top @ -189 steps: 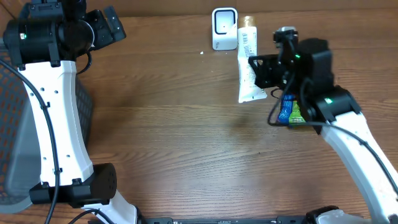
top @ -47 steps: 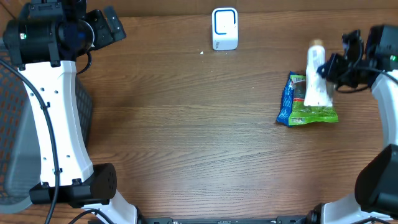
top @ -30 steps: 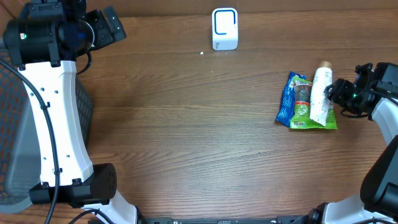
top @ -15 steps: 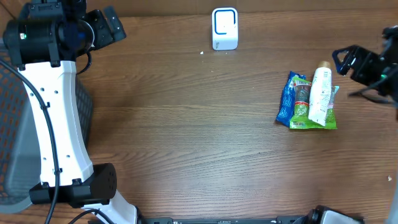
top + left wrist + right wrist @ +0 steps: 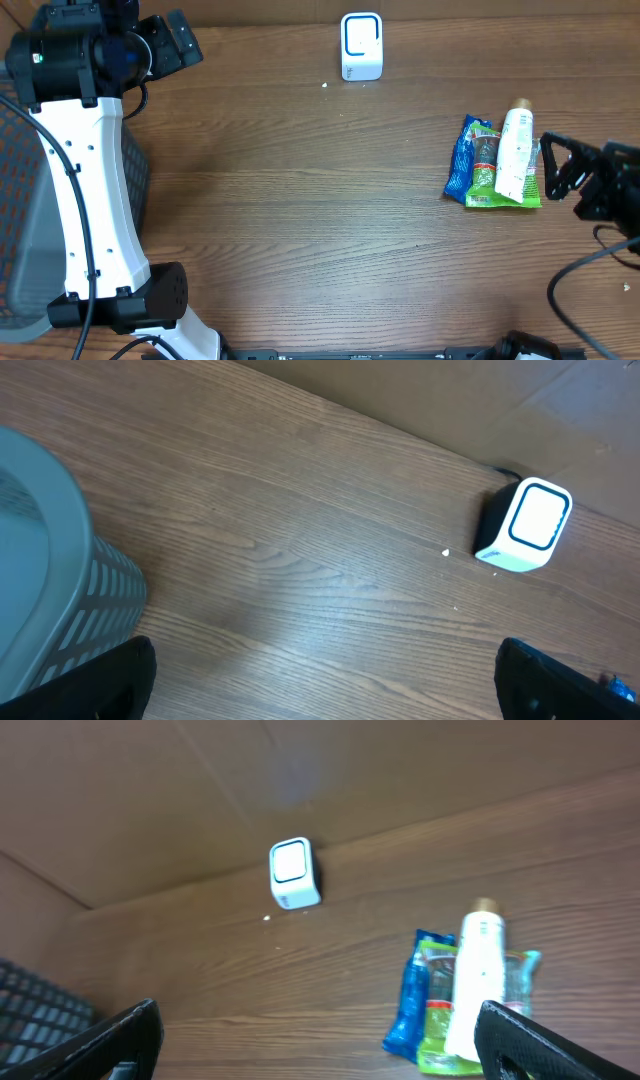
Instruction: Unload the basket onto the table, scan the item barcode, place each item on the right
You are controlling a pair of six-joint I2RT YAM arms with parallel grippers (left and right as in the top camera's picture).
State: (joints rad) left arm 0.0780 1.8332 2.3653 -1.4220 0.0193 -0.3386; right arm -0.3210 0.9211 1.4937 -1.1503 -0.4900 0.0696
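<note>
Both wide open, empty: left jaws, right jaws | white tube (image 5: 516,150) lying on packet (image 5: 468,162)

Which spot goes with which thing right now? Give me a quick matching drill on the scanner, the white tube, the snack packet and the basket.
Things:
1 scanner
2 white tube
3 snack packet
4 basket

Places:
A lying on top of another item
B far left, beside the left arm
C flat on the wood, under another item
D standing near the table's back edge

Pairs: 1-D, 2-A, 3-C, 4-B
</note>
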